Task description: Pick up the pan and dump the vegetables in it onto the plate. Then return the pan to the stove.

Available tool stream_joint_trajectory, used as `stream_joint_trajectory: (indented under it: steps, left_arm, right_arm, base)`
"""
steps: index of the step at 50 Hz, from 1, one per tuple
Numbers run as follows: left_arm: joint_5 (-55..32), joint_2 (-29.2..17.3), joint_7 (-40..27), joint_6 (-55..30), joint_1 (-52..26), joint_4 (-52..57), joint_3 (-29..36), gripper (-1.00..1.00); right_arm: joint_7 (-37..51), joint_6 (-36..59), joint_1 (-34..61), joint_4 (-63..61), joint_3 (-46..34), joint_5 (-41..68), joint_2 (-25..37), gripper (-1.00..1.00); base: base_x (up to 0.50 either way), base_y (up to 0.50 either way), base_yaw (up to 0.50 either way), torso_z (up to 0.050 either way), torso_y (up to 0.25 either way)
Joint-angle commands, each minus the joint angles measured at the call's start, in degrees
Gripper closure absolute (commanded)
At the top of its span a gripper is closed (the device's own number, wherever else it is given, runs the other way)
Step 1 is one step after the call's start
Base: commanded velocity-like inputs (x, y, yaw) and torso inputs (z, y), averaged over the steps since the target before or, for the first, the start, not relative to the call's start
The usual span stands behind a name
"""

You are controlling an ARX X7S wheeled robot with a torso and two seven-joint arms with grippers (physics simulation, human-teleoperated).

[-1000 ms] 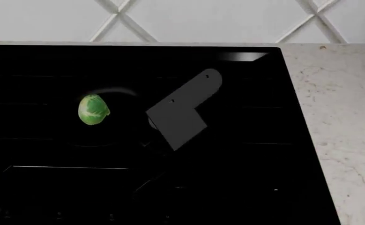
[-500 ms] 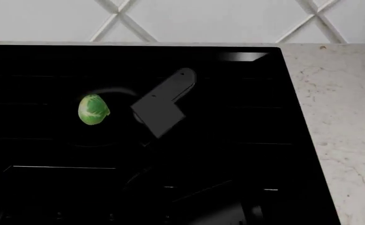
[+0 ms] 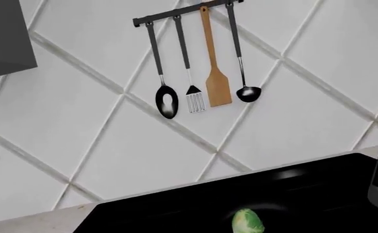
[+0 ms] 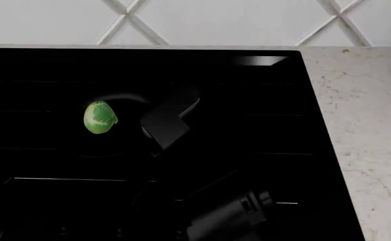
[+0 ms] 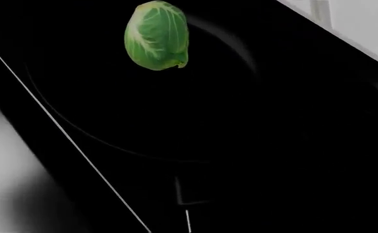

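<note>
The right arm [image 4: 225, 218] comes in low and close, a dark shape over the front of the stove [image 4: 269, 130]. It reaches away toward the right gripper [image 4: 165, 123]. Only a flat grey piece of this gripper shows. It is tilted, with its thin end pointing away and to the right. I cannot tell if the jaws are spread or pressed together.

Just to the left of the gripper, not touching it, lies one vegetable [image 4: 100, 118]. It is a small light-green ball with pale veins, shaped like an egg. Its long way runs from near to far. It sits inside the pan [image 4: 123, 96]. The pan is black on the black stove, so only a thin shiny curve of its rim shows, past the vegetable and the gripper. I cannot make out its handle or which way it points.

To the right of the gripper, well apart, the pale speckled counter [image 4: 363, 125] begins. Far behind is the white tiled wall [image 4: 202, 22]. High on it hang four tools on a rail [image 3: 187, 13], and the wooden spatula [image 3: 217, 82] is one of them.
</note>
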Motion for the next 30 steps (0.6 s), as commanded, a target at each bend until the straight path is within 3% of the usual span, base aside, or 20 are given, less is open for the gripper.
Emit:
stream_joint_trajectory:
  steps: [1,8,9,12,19,30]
  left_arm:
    - [-2.0,-1.4,-1.6,1.8,0.6,0.5,-0.5,-1.0]
    - [-4.6,-3.9,-4.7,3.8,0.9,0.5,0.4,-1.0]
    - [-4.7,-4.1,-5.0,4.1,1.0,0.5,0.6,-1.0]
    - [-4.8,-4.5,-5.4,5.0,1.4,0.0,0.9,-1.0]
    - [-4.8,-4.9,-5.7,6.2,1.8,-0.3,1.6,-1.0]
    - [-5.6,-6.4,-7.2,7.6,2.8,0.1,1.7,-1.0]
  right_arm:
    - [2.6,-4.4,2.0,9.2,-2.1,6.2,-1.0,-1.0]
    - [3.6,-5.3,2.2,11.3,-3.9,9.5,-0.8,-1.0]
    - [4.2,-6.0,2.0,10.7,-4.2,9.4,-0.5,1.0]
    - [5.4,-4.6,1.5,6.1,-3.5,9.9,1.0,1.0]
    - [10.1,7.3,-1.8,-22.7,0.8,11.4,7.1,1.0]
    - [12.0,18.0,2.0,-38.4,6.1,13.3,9.4,1.0]
  base:
    - [0.0,0.0,0.0,0.0,0.0]
    - [0.0,0.0,0.0,0.0,0.0]
    - [0.0,0.0,0.0,0.0,0.0]
    - [0.01,0.0,0.0,0.0,0.0]
    - [0.0,0.0,0.0,0.0,0.0]
    - [0.0,0.0,0.0,0.0,0.001]
